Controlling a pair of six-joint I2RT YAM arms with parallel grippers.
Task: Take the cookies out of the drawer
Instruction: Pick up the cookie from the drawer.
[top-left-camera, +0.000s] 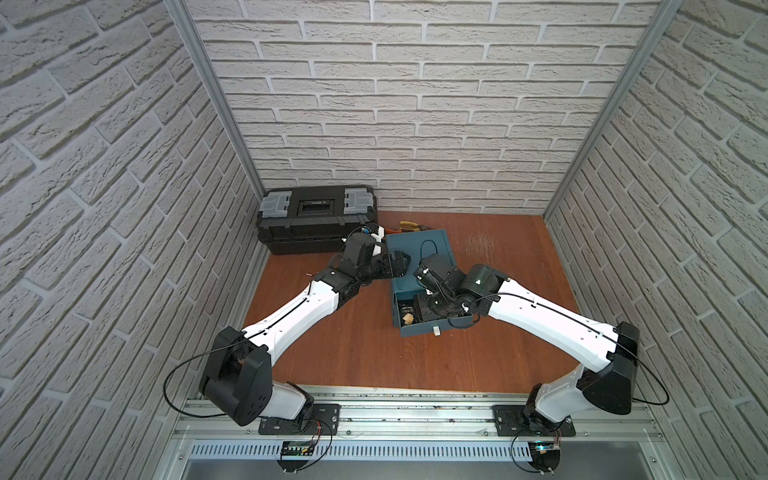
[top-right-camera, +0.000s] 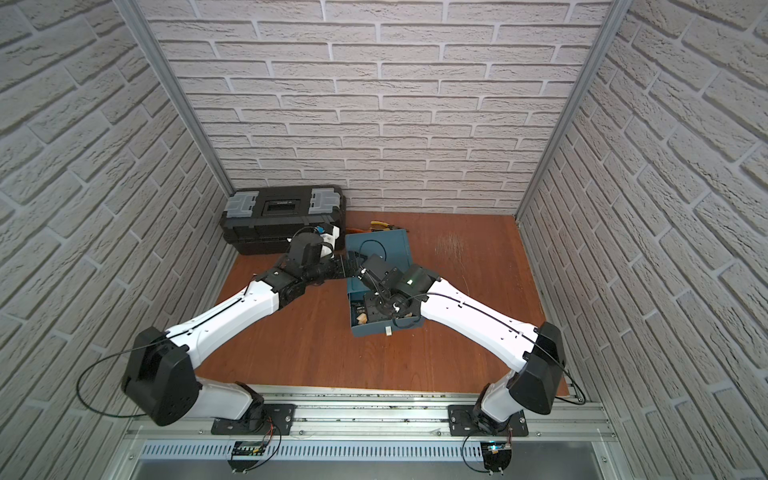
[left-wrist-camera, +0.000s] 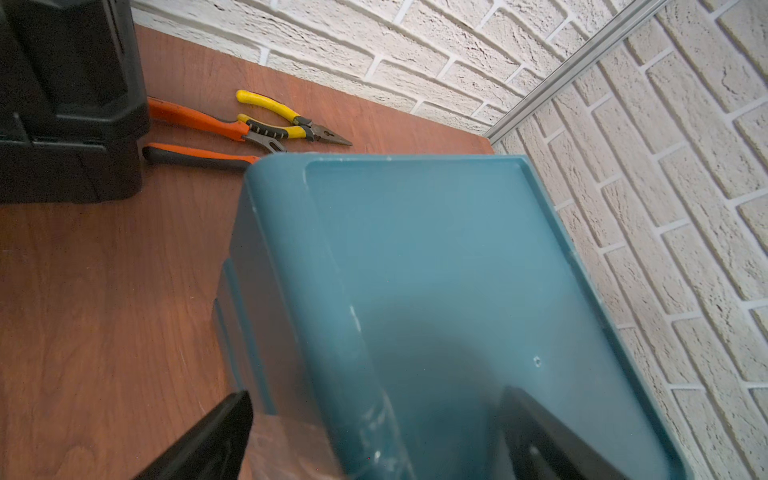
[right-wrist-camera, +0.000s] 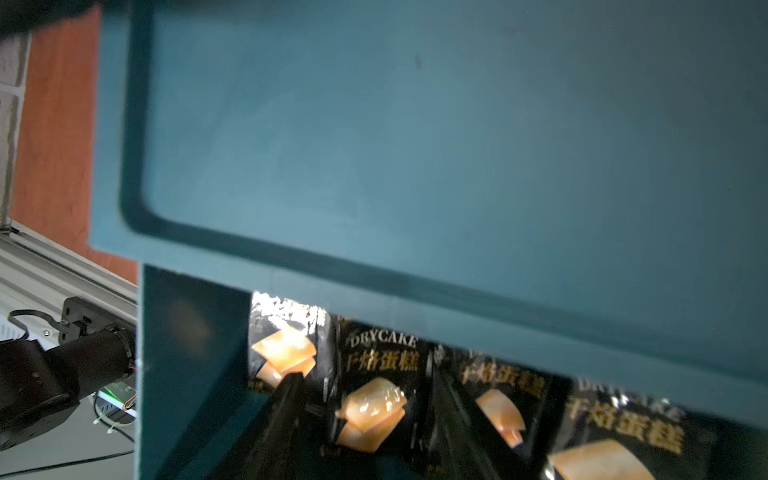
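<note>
A teal cabinet (top-left-camera: 419, 245) stands mid-table with its drawer (top-left-camera: 434, 329) pulled out toward the front. Several black cookies packets (right-wrist-camera: 374, 407) picturing tan biscuits stand in a row inside the drawer (right-wrist-camera: 187, 365). In both top views only a bit of them (top-left-camera: 405, 311) (top-right-camera: 360, 311) shows beside the right wrist. My right gripper (right-wrist-camera: 372, 399) is down in the drawer, open, one packet between its fingers (right-wrist-camera: 291, 395). My left gripper (left-wrist-camera: 382, 440) is open, straddling the cabinet's left top edge (left-wrist-camera: 291, 249), one finger (left-wrist-camera: 224, 436) outside, the other over the top.
A black toolbox (top-left-camera: 318, 220) sits at the back left against the wall. Orange-handled pliers (left-wrist-camera: 195, 120) and yellow-handled pliers (left-wrist-camera: 282, 120) lie between it and the cabinet's back. Brick walls close three sides; an aluminium rail (top-left-camera: 415, 409) runs along the front.
</note>
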